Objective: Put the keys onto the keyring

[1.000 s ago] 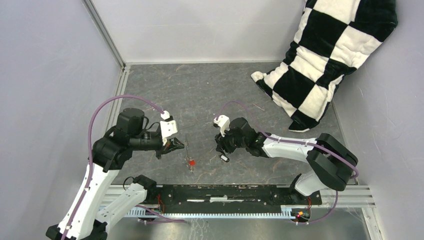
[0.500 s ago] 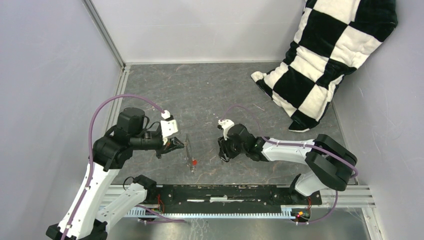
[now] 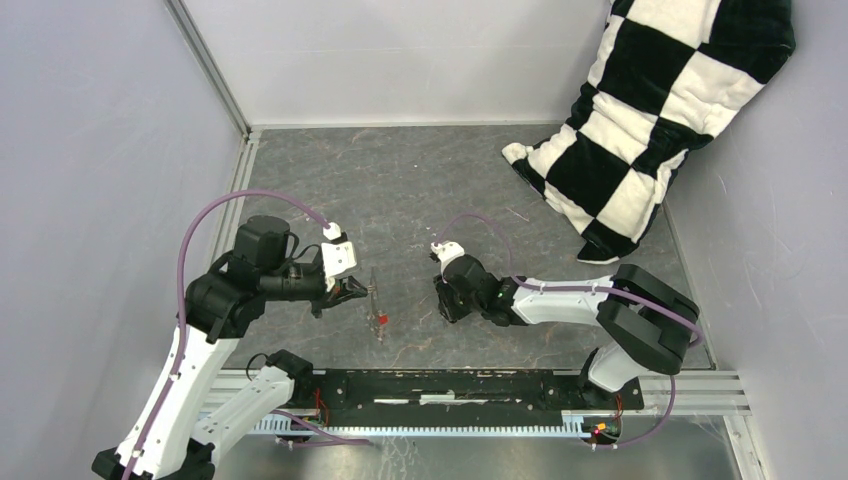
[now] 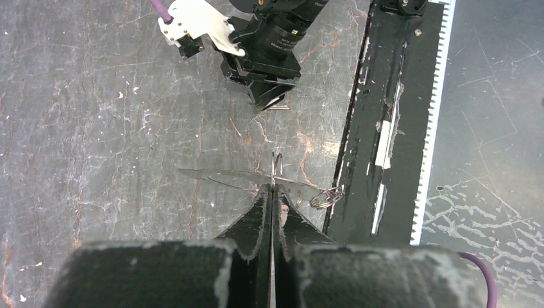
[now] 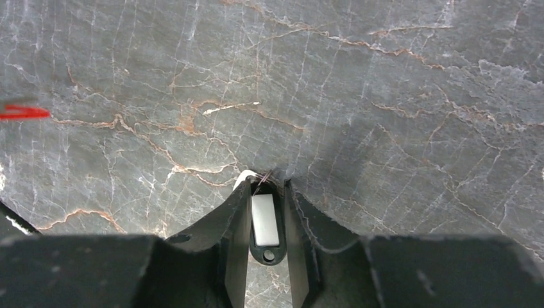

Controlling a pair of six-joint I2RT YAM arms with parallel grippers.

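My left gripper [image 3: 352, 290] [image 4: 272, 187] is shut on the keyring [image 3: 374, 291], a thin grey hoop seen edge-on in the left wrist view [image 4: 218, 174], held well above the floor. A small split ring [image 4: 326, 197] hangs at its near end. The red key [image 3: 382, 321] [image 5: 22, 112] sits at the hoop's lower end. My right gripper [image 3: 447, 306] [image 5: 268, 183] is down on the floor, jaws around but not yet closed on the black key [image 5: 265, 221], a black tag with a white label. In the top view that key is hidden under the gripper.
A black-and-white checkered pillow [image 3: 660, 110] leans in the far right corner. A black rail [image 3: 450, 385] [image 4: 378, 128] runs along the near edge between the arm bases. Grey walls close in on the left, back and right.
My right gripper has come down and slightly left onto the black key, and its jaws have narrowed around it. The left gripper and the keyring have stayed put.
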